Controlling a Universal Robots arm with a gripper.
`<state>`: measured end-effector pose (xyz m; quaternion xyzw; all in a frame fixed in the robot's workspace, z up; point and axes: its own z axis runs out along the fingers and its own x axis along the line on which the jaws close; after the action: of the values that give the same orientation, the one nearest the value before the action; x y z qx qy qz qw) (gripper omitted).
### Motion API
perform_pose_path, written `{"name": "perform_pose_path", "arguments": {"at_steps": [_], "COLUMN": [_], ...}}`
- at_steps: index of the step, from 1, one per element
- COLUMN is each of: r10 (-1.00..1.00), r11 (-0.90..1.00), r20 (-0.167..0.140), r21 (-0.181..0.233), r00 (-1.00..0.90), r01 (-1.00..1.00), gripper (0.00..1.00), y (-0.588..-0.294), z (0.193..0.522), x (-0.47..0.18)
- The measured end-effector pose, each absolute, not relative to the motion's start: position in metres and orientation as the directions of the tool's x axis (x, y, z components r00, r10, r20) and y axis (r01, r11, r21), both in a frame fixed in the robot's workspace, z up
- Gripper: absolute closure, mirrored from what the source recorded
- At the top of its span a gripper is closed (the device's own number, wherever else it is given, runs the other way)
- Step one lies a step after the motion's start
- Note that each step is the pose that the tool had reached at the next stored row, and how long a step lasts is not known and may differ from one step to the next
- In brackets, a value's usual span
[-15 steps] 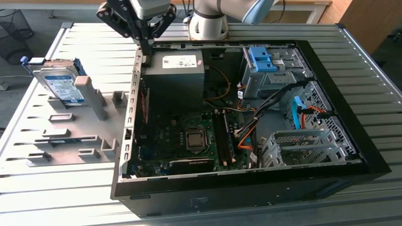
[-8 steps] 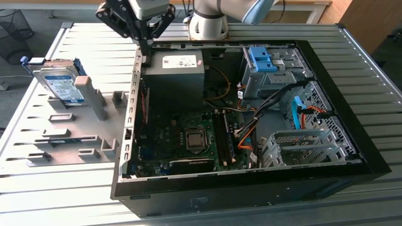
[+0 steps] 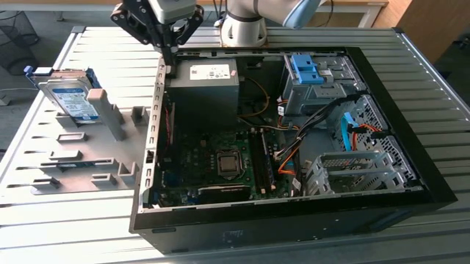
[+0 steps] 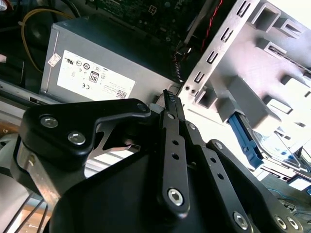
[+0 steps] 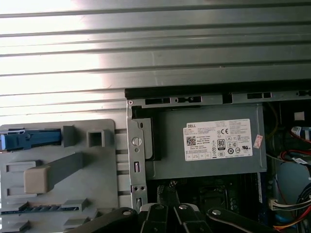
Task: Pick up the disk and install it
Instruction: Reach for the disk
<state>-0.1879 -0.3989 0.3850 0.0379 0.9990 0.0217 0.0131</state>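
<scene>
The disk [image 3: 72, 100] stands in the grey rack [image 3: 85, 165] beside the open computer case [image 3: 294, 223].

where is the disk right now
In the exterior view the disk stands propped in the grey fixture at the exterior view's left, outside the open computer case.

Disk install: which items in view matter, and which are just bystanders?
Job: disk, upright in the grey fixture; gripper, shut and empty, by the case wall; open computer case.
Bystanders: power supply; bare blue bracket; motherboard; cables.
</scene>
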Motion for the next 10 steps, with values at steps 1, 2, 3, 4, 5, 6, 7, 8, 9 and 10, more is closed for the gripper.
{"name": "perform_pose_path", "arguments": {"at_steps": [1, 2, 3, 4, 5, 6, 7, 8, 9, 10], "r10": [0.076, 0.076, 0.076, 0.076, 0.076, 0.076, 0.076, 0.076, 0.076, 0.076], "r11": [0.996, 0.996, 0.996, 0.996, 0.996, 0.996, 0.996, 0.996, 0.996, 0.996], "r20": [-0.024, -0.024, -0.024, -0.024, -0.024, -0.024, -0.024, -0.024, -0.024, -0.024], "r21": [0.044, 0.044, 0.044, 0.044, 0.044, 0.044, 0.044, 0.044, 0.044, 0.044], "r00": [-0.997, -0.997, -0.997, -0.997, -0.997, -0.997, -0.997, -0.997, -0.997, -0.997], "r01": [0.075, 0.075, 0.075, 0.075, 0.075, 0.075, 0.075, 0.075, 0.075, 0.075], "gripper": [0.89, 0.89, 0.89, 0.89, 0.89, 0.89, 0.89, 0.89, 0.89, 0.89], "y": [-0.3989, -0.3989, -0.3989, -0.3989, -0.3989, -0.3989, -0.3989, -0.3989, -0.3989, -0.3989], "z": [0.3849, 0.3848, 0.3848, 0.3847, 0.3846, 0.3846, 0.3845, 0.3845, 0.3844, 0.3844], "x": [-0.1881, -0.1883, -0.1886, -0.1888, -0.1891, -0.1893, -0.1896, -0.1898, -0.1901, -0.1903]}}
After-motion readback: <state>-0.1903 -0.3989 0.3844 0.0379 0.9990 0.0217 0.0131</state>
